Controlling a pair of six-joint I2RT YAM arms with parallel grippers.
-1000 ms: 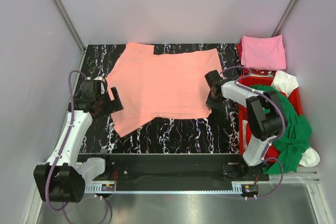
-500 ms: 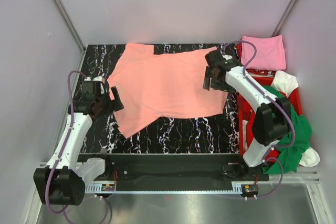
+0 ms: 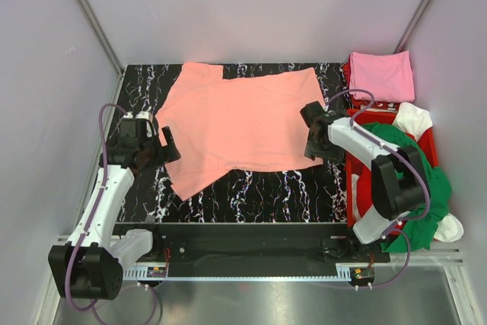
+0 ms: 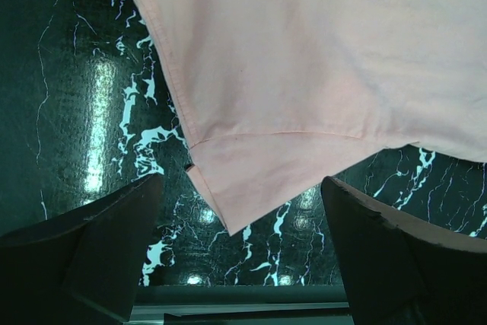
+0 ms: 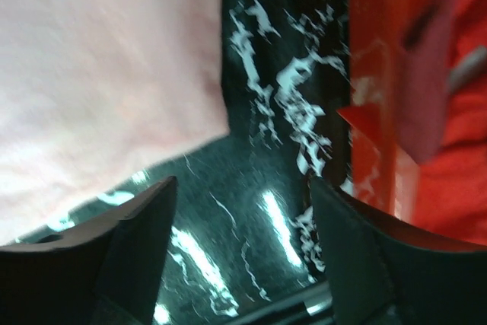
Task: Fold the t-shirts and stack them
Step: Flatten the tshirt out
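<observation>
A salmon-orange t-shirt (image 3: 236,121) lies spread flat on the black marble table (image 3: 251,192). My left gripper (image 3: 157,150) hovers open at its near left sleeve. In the left wrist view the sleeve corner (image 4: 228,203) sits just ahead of the wide-apart fingers (image 4: 84,253), untouched. My right gripper (image 3: 313,140) is open at the shirt's right edge. In the right wrist view the shirt's near right corner (image 5: 190,112) lies ahead and to the left of the gripper (image 5: 240,256), with bare table between the fingers. A folded pink t-shirt (image 3: 380,75) rests at the back right.
A red plastic crate (image 3: 353,188) stands along the table's right side, close to my right gripper, and shows as a red wall (image 5: 377,97) in the right wrist view. Green (image 3: 422,188) and white (image 3: 415,118) t-shirts spill out of it. Grey walls enclose the table.
My right gripper opened, swung in over the shirt, then came back to the right edge. The shirt's near right hem lies slightly further out. The left arm barely moved.
</observation>
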